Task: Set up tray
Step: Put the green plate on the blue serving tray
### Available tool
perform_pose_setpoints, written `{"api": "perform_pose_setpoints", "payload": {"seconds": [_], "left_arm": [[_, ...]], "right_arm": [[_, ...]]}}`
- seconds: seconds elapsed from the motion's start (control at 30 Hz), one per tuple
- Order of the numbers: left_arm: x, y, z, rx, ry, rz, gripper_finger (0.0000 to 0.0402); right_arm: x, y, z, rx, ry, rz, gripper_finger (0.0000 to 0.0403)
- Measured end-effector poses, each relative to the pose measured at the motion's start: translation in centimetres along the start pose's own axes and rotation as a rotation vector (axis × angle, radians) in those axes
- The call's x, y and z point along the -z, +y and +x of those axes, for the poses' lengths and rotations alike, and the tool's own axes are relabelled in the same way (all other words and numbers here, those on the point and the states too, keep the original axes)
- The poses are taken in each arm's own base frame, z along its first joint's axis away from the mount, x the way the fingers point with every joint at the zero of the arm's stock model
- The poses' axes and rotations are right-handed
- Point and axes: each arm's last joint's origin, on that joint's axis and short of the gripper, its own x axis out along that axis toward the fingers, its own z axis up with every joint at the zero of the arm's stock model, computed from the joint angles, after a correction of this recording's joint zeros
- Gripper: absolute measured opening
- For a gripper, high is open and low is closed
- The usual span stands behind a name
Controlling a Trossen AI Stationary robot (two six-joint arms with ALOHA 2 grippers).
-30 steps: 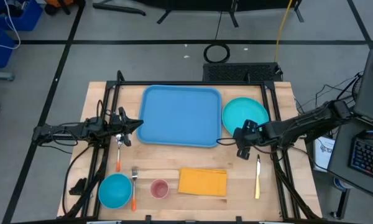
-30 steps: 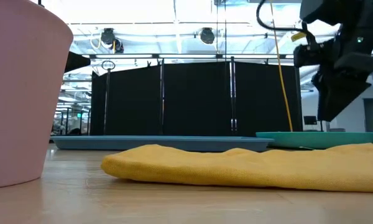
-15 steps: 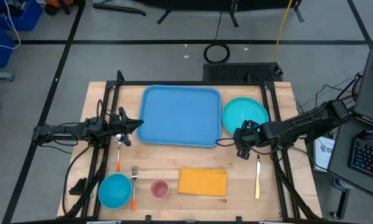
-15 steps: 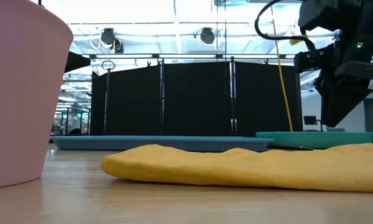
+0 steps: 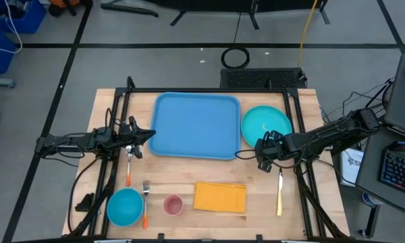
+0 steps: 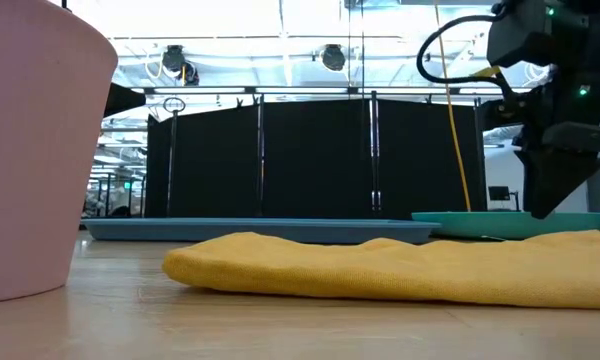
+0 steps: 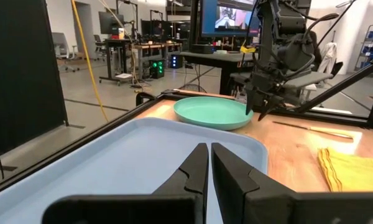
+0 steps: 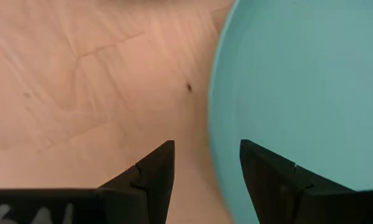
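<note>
The light-blue tray (image 5: 196,125) lies flat at the table's far middle. Beside its right edge rests the round teal plate (image 5: 266,125). My right gripper (image 8: 205,149) points steeply down at the plate's near-left rim (image 8: 215,143). It is open, with one finger over the bare wood and one over the plate. In the low view it reaches down close to the plate (image 6: 510,222). My left gripper (image 7: 208,152) is shut and level over the tray's left edge (image 7: 112,168), holding nothing.
Along the near edge lie a yellow napkin (image 5: 219,197), a pink cup (image 5: 173,204), a teal bowl (image 5: 125,206) and an orange-handled fork (image 5: 146,202). A spoon (image 5: 129,165) lies at the left and a knife (image 5: 280,192) at the right. Black frame rails border the table.
My right gripper has sunk a little toward the plate's rim and tipped slightly steeper, still open. The plate and the tray have stayed where they were.
</note>
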Motion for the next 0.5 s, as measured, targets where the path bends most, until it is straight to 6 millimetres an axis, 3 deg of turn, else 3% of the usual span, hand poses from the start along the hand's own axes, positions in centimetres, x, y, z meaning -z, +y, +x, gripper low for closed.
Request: {"api": "perform_pose_setpoints", "payload": {"seconds": [0.2, 0.5], "left_arm": [[0.0, 0.0, 0.0, 0.001, 0.0, 0.0, 0.0026], [0.0, 0.0, 0.0, 0.0, 0.001, 0.001, 0.0026]], "right_arm": [[0.1, -0.1, 0.2, 0.004, 0.003, 0.007, 0.0174], [1.1, -0.5, 1.9, -0.005, 0.015, 0.026, 0.0173]]}}
